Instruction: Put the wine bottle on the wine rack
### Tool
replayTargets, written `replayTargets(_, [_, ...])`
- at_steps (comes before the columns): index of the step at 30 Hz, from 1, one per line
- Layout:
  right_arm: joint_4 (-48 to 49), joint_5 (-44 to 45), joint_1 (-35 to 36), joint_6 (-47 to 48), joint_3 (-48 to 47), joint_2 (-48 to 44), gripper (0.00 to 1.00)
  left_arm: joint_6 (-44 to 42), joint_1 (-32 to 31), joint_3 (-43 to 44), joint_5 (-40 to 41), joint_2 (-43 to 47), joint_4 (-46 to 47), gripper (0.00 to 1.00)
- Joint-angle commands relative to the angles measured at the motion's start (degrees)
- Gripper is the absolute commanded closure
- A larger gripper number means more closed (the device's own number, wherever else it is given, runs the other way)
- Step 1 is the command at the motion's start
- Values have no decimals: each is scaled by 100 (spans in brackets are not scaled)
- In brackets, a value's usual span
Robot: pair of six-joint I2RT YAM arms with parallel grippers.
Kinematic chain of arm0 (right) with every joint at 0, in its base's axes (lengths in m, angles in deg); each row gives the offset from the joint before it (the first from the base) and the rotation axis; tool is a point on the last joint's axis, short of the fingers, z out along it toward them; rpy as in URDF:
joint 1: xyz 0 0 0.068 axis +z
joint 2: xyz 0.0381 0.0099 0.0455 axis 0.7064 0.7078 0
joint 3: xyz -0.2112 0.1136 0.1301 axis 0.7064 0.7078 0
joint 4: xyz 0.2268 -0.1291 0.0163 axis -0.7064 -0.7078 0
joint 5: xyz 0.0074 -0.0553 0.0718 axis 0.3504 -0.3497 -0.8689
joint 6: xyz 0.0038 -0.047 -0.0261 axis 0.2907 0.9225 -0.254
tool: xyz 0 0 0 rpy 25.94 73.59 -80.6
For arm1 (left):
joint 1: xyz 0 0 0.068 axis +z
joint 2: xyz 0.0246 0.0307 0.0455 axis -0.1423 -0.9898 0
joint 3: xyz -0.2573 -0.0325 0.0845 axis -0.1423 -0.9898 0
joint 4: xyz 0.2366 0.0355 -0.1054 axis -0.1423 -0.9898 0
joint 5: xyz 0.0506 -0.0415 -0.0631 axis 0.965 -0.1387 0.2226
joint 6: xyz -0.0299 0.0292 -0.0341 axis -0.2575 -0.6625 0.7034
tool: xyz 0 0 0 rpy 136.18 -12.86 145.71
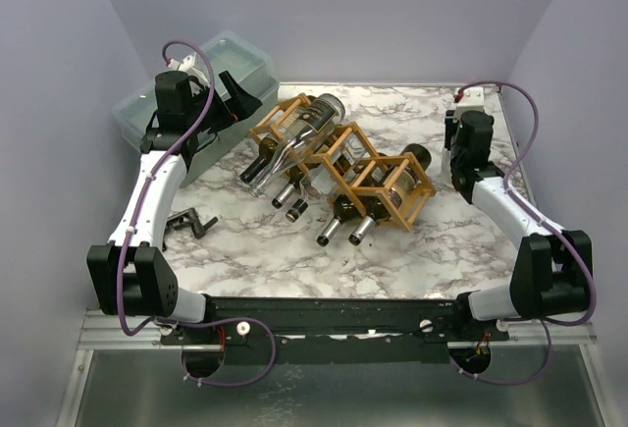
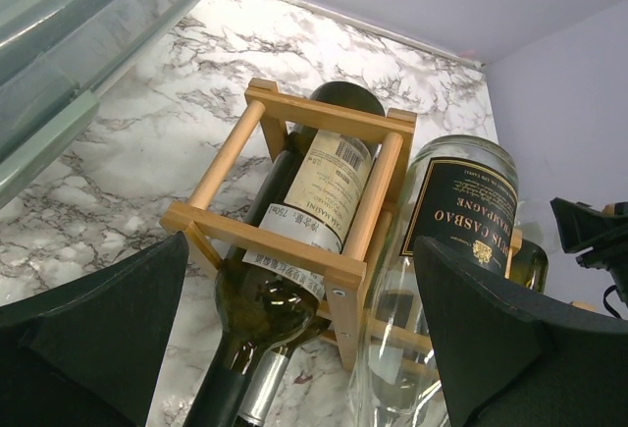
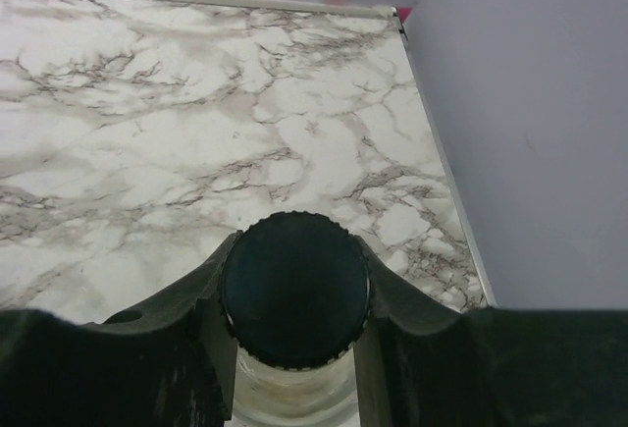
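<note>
The wooden lattice wine rack [image 1: 365, 170] lies slanted across the table's middle with several bottles in it. My right gripper [image 1: 455, 170] is at the back right, apart from the rack. In the right wrist view it [image 3: 294, 294] is shut around the neck of a clear glass wine bottle with a black ribbed cap [image 3: 294, 285]. That bottle is mostly hidden in the top view. My left gripper [image 1: 238, 101] is open and empty by the rack's far left end. Its view shows the rack's end cell [image 2: 294, 236], a dark green bottle [image 2: 265, 309] and a clear black-labelled bottle [image 2: 456, 201] between its fingers [image 2: 108, 329].
A clear plastic bin [image 1: 211, 64] stands at the back left, close beside my left arm, and shows in the left wrist view [image 2: 59, 34]. A small black object [image 1: 191, 221] lies near the left front. The table's right edge and wall [image 3: 446, 172] are close to my right gripper.
</note>
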State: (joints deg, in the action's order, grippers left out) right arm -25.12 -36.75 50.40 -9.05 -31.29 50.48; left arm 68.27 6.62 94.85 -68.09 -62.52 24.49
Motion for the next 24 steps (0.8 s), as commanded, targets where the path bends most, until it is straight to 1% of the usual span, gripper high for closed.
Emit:
replayTargets(1, [738, 328, 313, 1154, -657, -404, 99, 22, 42, -73, -148, 101, 127, 1])
replayTargets(9, [861, 97, 505, 2215, -987, -476, 99, 22, 42, -71, -157, 106, 125, 1])
replayTargets(16, [1000, -75, 679, 2783, -1112, -605, 100, 31, 42, -62, -167, 107, 117, 2])
replayTargets(19, [992, -280, 844, 3100, -1262, -644, 100, 31, 42, -54, -174, 96, 119, 2])
replayTargets(24, [666, -876, 1038, 3475, -1674, -633, 99, 31, 51, -45, -183, 91, 101, 1])
